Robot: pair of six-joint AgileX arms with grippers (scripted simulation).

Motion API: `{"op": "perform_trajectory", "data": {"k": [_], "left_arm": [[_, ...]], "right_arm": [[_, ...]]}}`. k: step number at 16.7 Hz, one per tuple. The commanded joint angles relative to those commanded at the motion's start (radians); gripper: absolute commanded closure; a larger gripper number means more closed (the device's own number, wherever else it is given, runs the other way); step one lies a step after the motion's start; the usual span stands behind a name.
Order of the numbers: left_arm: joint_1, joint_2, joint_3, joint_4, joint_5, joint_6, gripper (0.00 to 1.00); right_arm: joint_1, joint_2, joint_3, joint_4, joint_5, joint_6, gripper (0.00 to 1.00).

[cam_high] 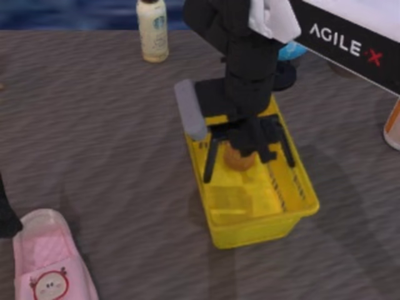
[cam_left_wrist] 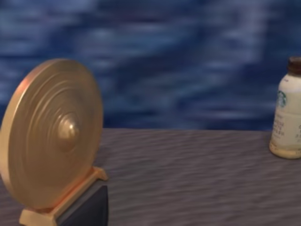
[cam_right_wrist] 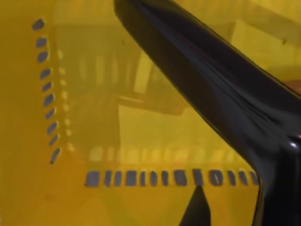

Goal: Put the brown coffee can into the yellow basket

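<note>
R gripper hangs inside the yellow basket, over its far half, w/ the brown coffee can showing just beneath it; jaws look open, spread wide either side of the can, tho the arm hides part of it. Likely opened low so the can drops upright w/o tipping or bouncing off a wall. Can is already w/in the basket rim, closer to the far end than the near one; can't tell if it touches the floor yet. R wrist view shows only yellow floor, slotted walls & a dark finger. Basket's grey handle lies at the far-left rim right beside the gripper, so a straight lift out looks safest. Near half of basket is free. Outside: cream bottle well apart at the far edge, pink slipper at near left corner. L arm parked off left, its cam facing a gold disc on a stand
</note>
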Motion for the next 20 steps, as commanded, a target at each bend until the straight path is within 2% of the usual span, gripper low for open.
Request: {"op": "perform_trajectory", "data": {"k": [20], "left_arm": [[0.0, 0.0, 0.0, 0.0, 0.0, 0.0, 0.0]], "right_arm": [[-0.002, 0.001, 0.018, -0.018, 0.0, -0.006, 1.0]]}}
